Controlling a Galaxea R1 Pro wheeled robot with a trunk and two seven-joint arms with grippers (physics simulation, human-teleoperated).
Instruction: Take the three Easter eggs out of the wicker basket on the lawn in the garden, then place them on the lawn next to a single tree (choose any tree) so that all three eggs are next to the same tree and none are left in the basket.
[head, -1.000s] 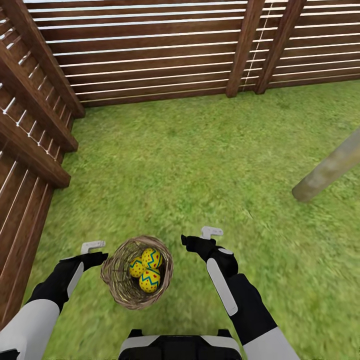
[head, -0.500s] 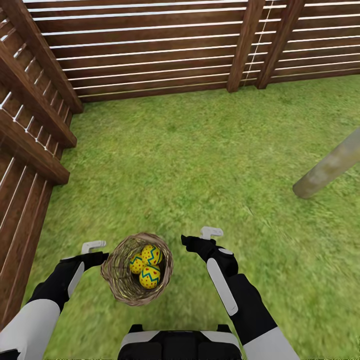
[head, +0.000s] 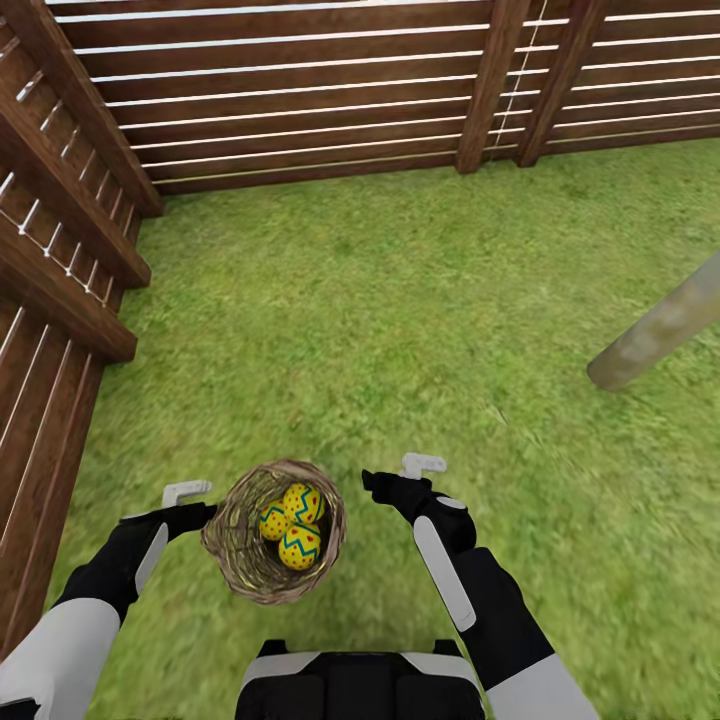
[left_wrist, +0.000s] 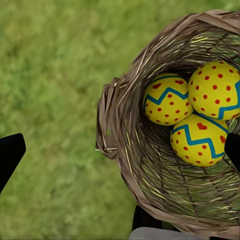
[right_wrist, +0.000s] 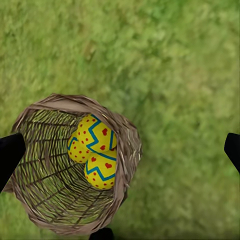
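Observation:
The wicker basket (head: 272, 535) sits on the lawn (head: 400, 300) just in front of me, between my two arms. Three Easter eggs, yellow with red dots and blue-green zigzags, lie together inside it (head: 299, 547) (left_wrist: 199, 140) (right_wrist: 101, 170). My left gripper (head: 192, 503) (left_wrist: 120, 150) hovers at the basket's left rim (left_wrist: 107, 125), open, fingers spread wide. My right gripper (head: 403, 475) (right_wrist: 120, 150) is open too, a short way right of the basket and above the grass. A pale bare tree trunk (head: 655, 335) rises from the lawn at the far right.
A dark brown slatted fence (head: 300, 90) closes the far side, and another stretch (head: 50, 250) runs along the left, forming a corner. Open grass lies between the basket and the tree.
The whole view has shifted: fence, tree base and basket sit slightly higher in the picture, and more of my trunk shows. Both arms hold the same pose, grippers still open.

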